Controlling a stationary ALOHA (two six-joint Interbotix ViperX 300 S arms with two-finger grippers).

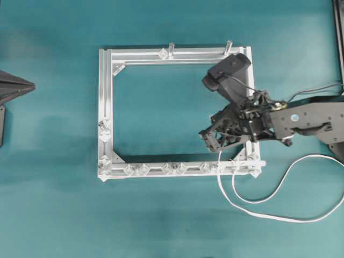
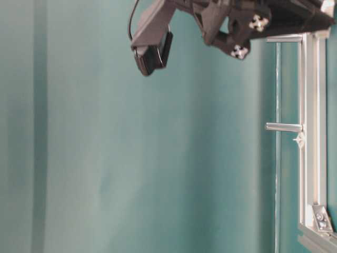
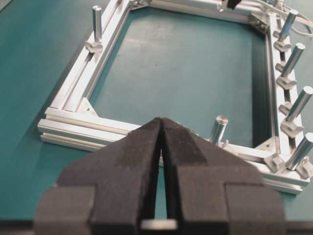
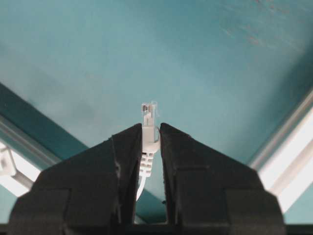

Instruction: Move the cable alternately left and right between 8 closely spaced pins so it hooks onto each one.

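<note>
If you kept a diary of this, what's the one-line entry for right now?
right gripper: shut on cable plug | left gripper: shut, empty | cable: trails loose off frame | pins: none visibly hooked

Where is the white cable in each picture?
Overhead: cable loops at lower right, below the frame.
Table-level: not seen.
Left wrist: a thin bit at the top right corner.
Right wrist: plug end pinched in the right gripper.
Shared landmark: the frame.
</note>
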